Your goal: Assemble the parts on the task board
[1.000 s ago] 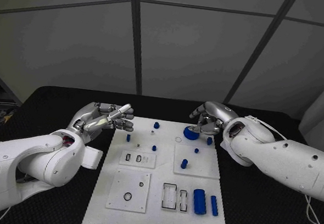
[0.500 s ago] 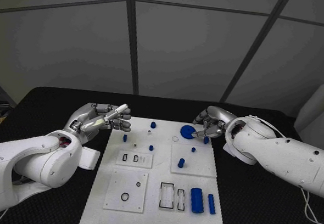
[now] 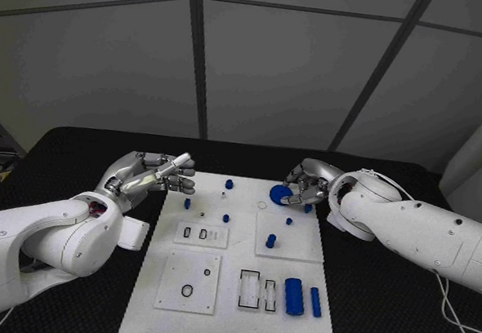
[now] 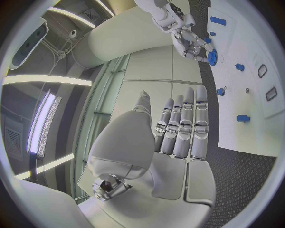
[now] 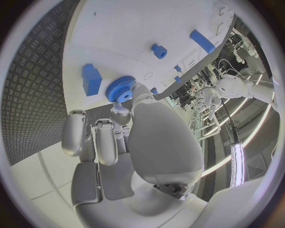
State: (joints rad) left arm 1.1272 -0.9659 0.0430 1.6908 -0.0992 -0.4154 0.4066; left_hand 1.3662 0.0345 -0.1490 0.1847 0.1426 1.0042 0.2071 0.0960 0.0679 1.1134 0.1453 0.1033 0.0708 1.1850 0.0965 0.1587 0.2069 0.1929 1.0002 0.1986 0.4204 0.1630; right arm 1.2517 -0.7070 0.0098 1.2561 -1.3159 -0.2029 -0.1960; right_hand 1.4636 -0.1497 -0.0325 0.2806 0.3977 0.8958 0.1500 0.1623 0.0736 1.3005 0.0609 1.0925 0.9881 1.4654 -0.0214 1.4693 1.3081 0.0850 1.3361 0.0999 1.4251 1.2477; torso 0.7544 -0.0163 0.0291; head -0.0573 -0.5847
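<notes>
Looking down from the head view, the white rectangular task board (image 3: 233, 297) lies in the middle of the black desk (image 3: 389, 316), and the right hand (image 3: 306, 184) reaches for a round blue toothed gear (image 3: 282, 194) at the board's far edge, near its right corner. The left hand (image 3: 151, 174) hovers just off the board's far left corner, holding nothing, its fingers stretched out side by side. On the board stand several small blue pegs (image 3: 226, 218), and near its front right lie a thick blue cylinder (image 3: 292, 296) and a thinner blue rod (image 3: 316, 302) side by side. From the left wrist view, the left hand's fingers (image 4: 185, 126) lie straight and close together with nothing between them, and beyond them the right hand (image 4: 191, 40) is at the gear (image 4: 213, 57) on the board (image 4: 249, 114). From the right wrist view, the right hand (image 5: 113, 128) has its thumb and fingertips at the gear, just beside a small blue block (image 5: 91, 79) on the board (image 5: 137, 23).
</notes>
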